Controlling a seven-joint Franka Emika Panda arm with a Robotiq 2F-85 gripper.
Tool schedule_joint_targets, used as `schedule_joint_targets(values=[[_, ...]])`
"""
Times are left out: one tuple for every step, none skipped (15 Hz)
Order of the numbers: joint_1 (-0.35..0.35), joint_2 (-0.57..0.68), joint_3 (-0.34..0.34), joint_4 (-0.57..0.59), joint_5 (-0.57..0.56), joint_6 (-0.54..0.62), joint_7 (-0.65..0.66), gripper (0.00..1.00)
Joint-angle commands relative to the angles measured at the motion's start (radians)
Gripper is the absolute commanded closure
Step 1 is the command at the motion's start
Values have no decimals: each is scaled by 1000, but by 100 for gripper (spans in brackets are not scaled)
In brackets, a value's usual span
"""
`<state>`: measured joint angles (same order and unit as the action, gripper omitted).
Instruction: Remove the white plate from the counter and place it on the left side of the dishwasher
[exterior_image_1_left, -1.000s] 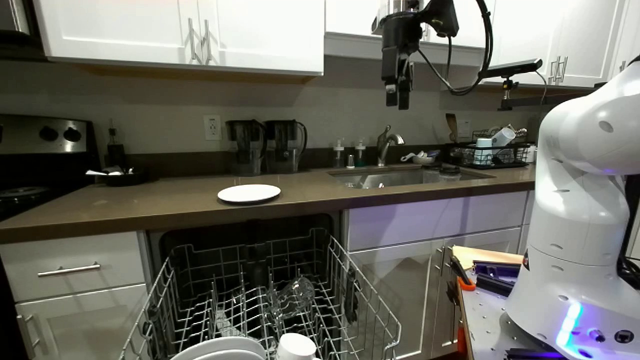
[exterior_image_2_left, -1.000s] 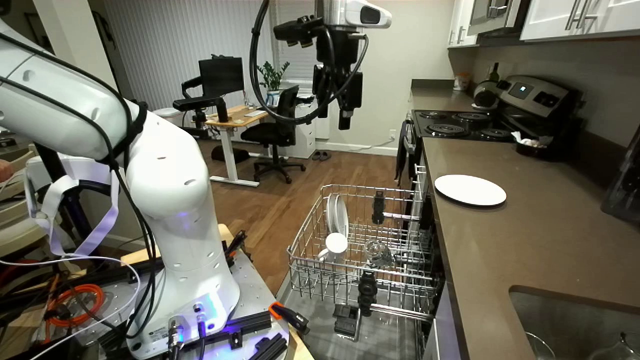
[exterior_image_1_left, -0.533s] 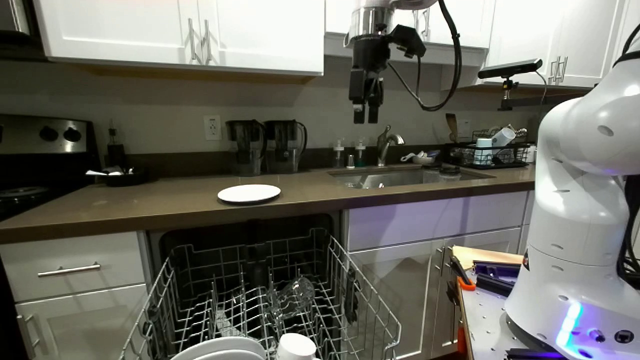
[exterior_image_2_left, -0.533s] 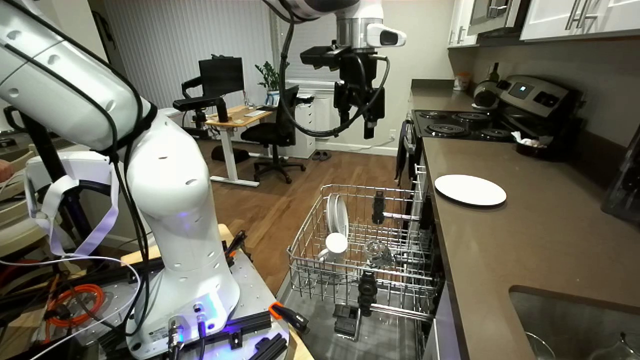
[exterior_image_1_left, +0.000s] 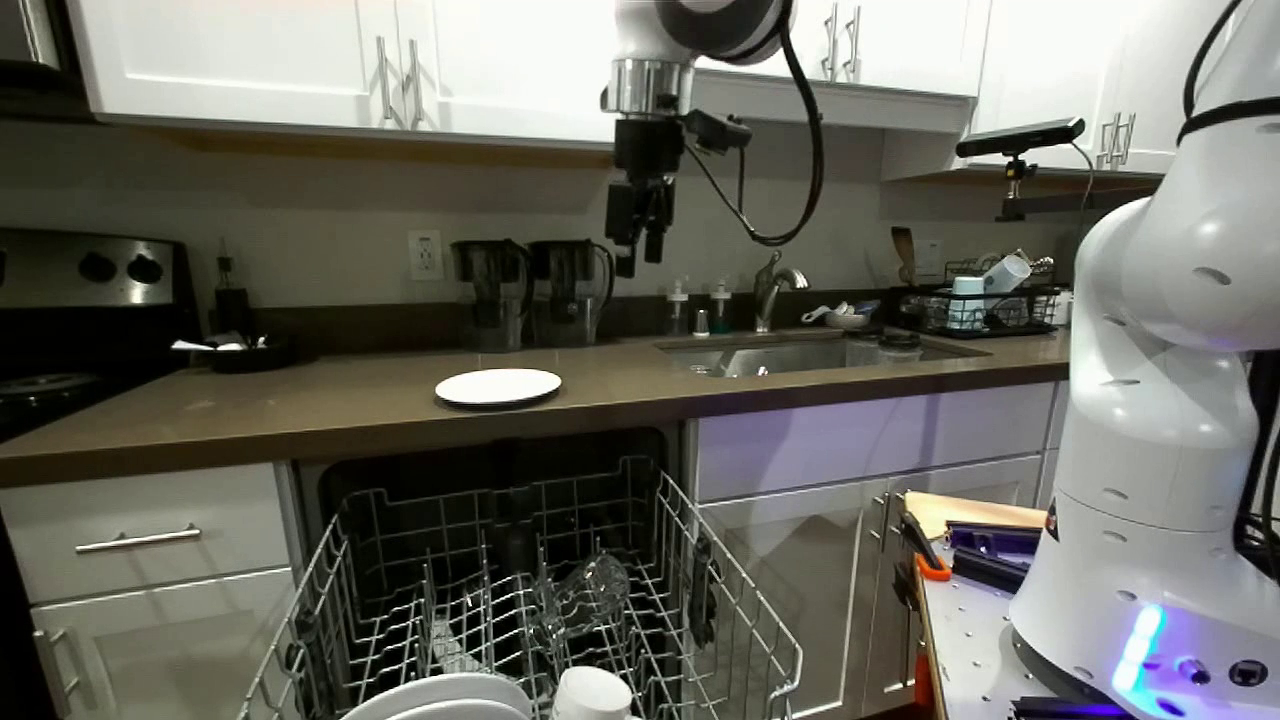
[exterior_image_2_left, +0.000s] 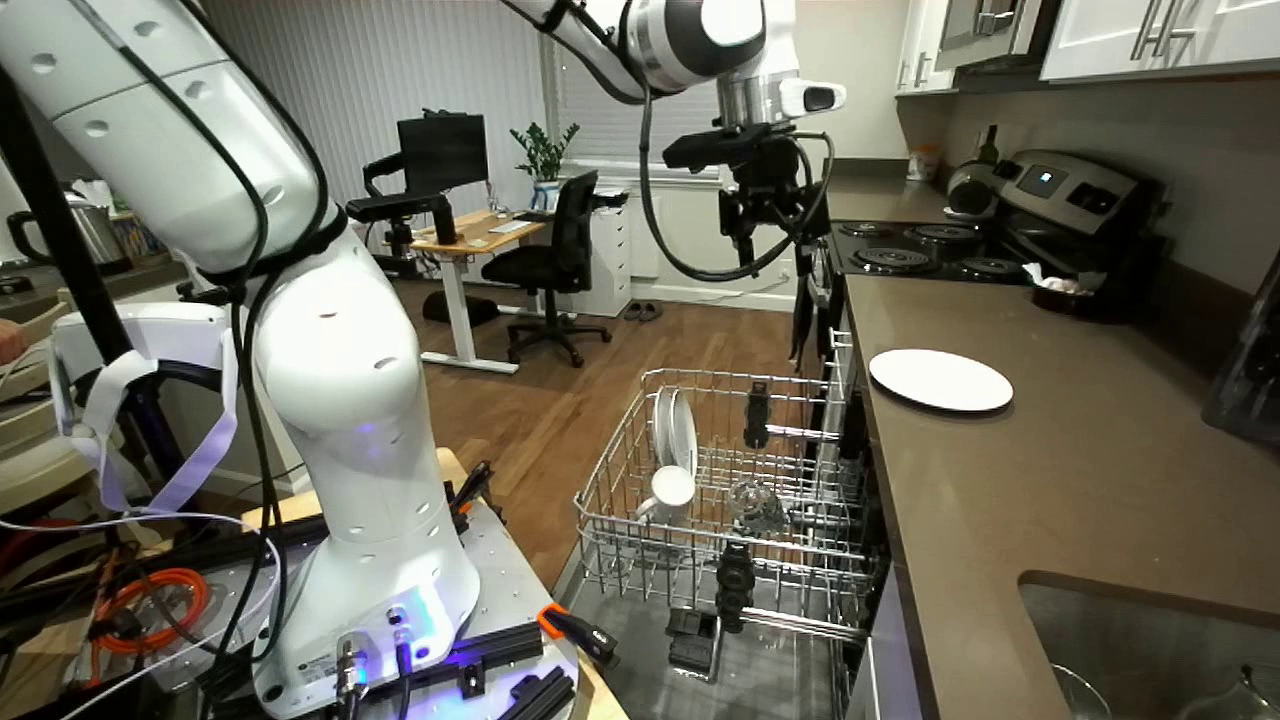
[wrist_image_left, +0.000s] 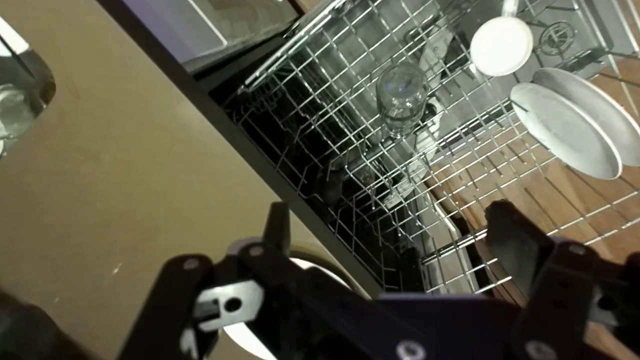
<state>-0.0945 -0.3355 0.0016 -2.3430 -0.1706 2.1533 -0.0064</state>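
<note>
The white plate lies flat on the counter near its front edge in both exterior views (exterior_image_1_left: 498, 386) (exterior_image_2_left: 940, 380). In the wrist view the plate (wrist_image_left: 248, 341) is mostly hidden behind my gripper. The counter is brown-grey and smooth (exterior_image_1_left: 300, 400) (exterior_image_2_left: 1060, 490) (wrist_image_left: 125, 175). The dishwasher is open below it, with its wire rack pulled out (exterior_image_1_left: 735, 590) (exterior_image_2_left: 640, 535) (wrist_image_left: 350, 70). My gripper (exterior_image_1_left: 641, 260) hangs pointing down, well above the counter, to the right of the plate in that exterior view. In the wrist view its fingers (wrist_image_left: 392, 215) are wide apart with nothing between them.
The rack holds two white plates (exterior_image_2_left: 676, 430), a white mug (exterior_image_2_left: 672, 487) and a clear glass (wrist_image_left: 402, 95). Two dark pitchers (exterior_image_1_left: 570, 290) stand behind the plate. A sink (exterior_image_1_left: 790, 355) with a faucet (exterior_image_1_left: 770, 290) lies to the right, and a stove (exterior_image_2_left: 930, 245) at the far end.
My gripper has moved left and down in an exterior view, closer to the plate's side. In the other view it has shifted right, towards the counter. The plate and rack have not moved.
</note>
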Motion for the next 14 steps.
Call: schedule_joint_targets(values=[[1, 178, 24, 125, -115, 69, 55, 0], [3, 217, 25, 152, -144, 83, 68, 0], [4, 262, 26, 182, -177, 102, 87, 0], [7, 300, 24, 208, -216, 118, 110, 0], [12, 344, 20, 239, -253, 133, 133, 0], [18, 383, 14, 269, -287, 139, 153, 0], [25, 425, 8, 299, -308, 146, 166, 0], [32, 465, 1, 329, -329, 152, 179, 0], [39, 502, -6, 358, -345, 155, 192, 0], [48, 539, -14, 386, -354, 160, 199, 0], [59, 577, -24, 415, -372, 165, 207, 0], [70, 611, -35, 441, -380, 167, 210, 0], [83, 644, -47, 465, -397, 177, 218, 0], [98, 672, -62, 487, -426, 190, 234, 0]])
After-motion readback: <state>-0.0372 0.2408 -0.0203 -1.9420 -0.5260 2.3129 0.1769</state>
